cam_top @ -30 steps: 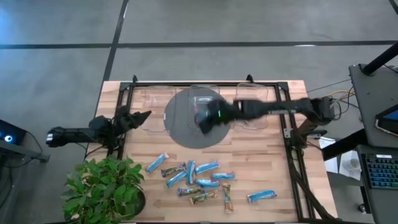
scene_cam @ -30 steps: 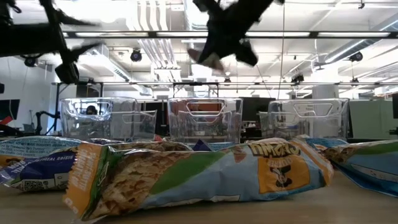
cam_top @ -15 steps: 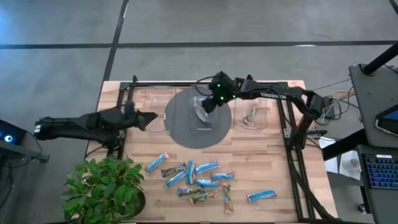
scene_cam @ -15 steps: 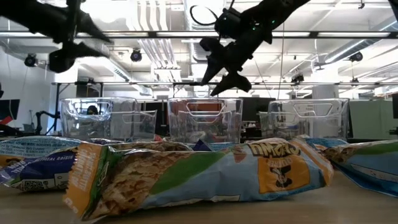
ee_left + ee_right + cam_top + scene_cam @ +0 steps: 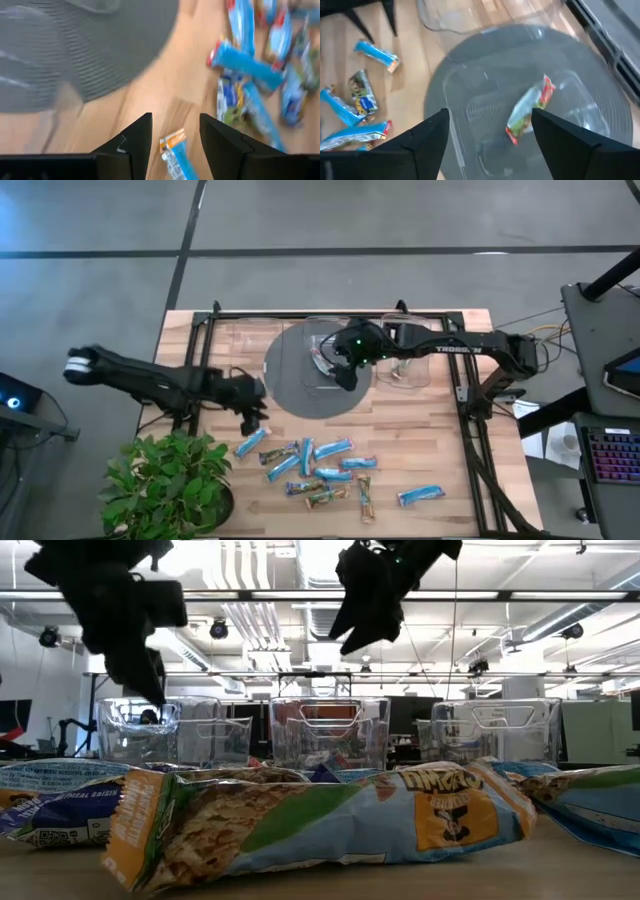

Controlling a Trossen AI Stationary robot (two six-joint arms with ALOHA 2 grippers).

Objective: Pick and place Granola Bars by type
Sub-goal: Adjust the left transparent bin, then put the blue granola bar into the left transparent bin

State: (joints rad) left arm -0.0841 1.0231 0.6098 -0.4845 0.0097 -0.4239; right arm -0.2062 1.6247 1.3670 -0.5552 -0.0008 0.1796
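While the right gripper (image 5: 345, 370) hangs open and empty over the middle clear bin (image 5: 330, 358), where a red-and-green bar (image 5: 530, 111) lies, the left gripper (image 5: 250, 420) is nearer the loose granola bars (image 5: 320, 472), jaws apart, holding nothing. The leftmost blue bar (image 5: 250, 443) lies just at its 6 o'clock in the high view, long axis running 1 to 7 o'clock. Potted plant (image 5: 170, 480) near at 8 o'clock; nothing between pincer and bar

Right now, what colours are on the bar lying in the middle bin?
Green and red wrapper, clearest in the right wrist view.
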